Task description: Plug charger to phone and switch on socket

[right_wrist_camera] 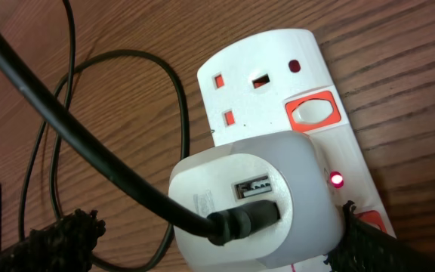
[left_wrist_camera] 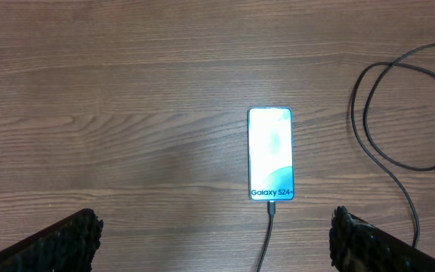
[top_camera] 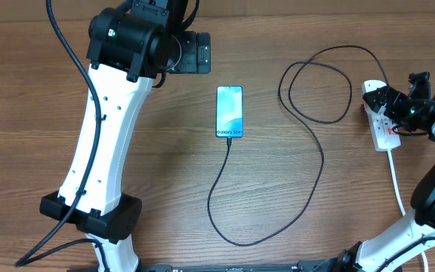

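Observation:
The phone (top_camera: 229, 112) lies flat mid-table with its blue-teal screen lit; it also shows in the left wrist view (left_wrist_camera: 270, 155). The black charger cable (top_camera: 319, 162) has its tip in the phone's near short end (left_wrist_camera: 272, 208) and loops right to the socket (top_camera: 382, 125). In the right wrist view its black plug (right_wrist_camera: 240, 219) sits in a white adapter (right_wrist_camera: 255, 193) on the socket (right_wrist_camera: 278, 68), where a small red light (right_wrist_camera: 337, 180) glows. My right gripper (right_wrist_camera: 214, 245) is open, its fingers either side of the adapter. My left gripper (left_wrist_camera: 217, 242) is open and empty, above the table behind the phone.
The socket's thick white cord (top_camera: 397, 185) runs toward the front edge. A red-framed switch (right_wrist_camera: 313, 112) sits beside an unused outlet; another (right_wrist_camera: 368, 223) lies at my right finger. The cable makes a big loop (top_camera: 316, 83) between phone and socket.

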